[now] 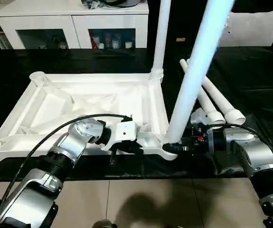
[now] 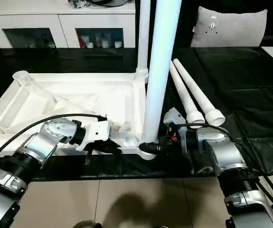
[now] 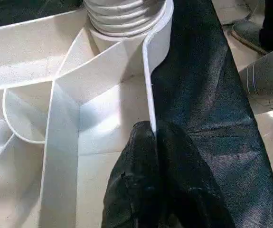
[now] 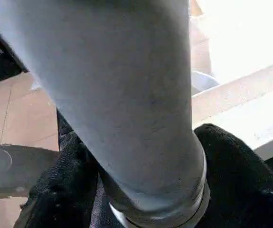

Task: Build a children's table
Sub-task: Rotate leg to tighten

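Silver forearms low in front; left jaws pinching tabletop [image 1: 93, 102] rim; right jaws around leaning leg [image 1: 193, 76] base.

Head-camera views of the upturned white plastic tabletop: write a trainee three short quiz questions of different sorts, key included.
1. True or false: two long white tapered tube legs lie loose on the black cloth beside the upturned white plastic tabletop.
2. How many legs stand in corner sockets? A) one B) two C) four
3. Fill in: the left claw is shut on the tabletop's near ____.

Key
1. True.
2. B: the far upright leg and the near leaning leg, whose base sits between the right claw's fingers.
3. Rim, as the left wrist view shows.
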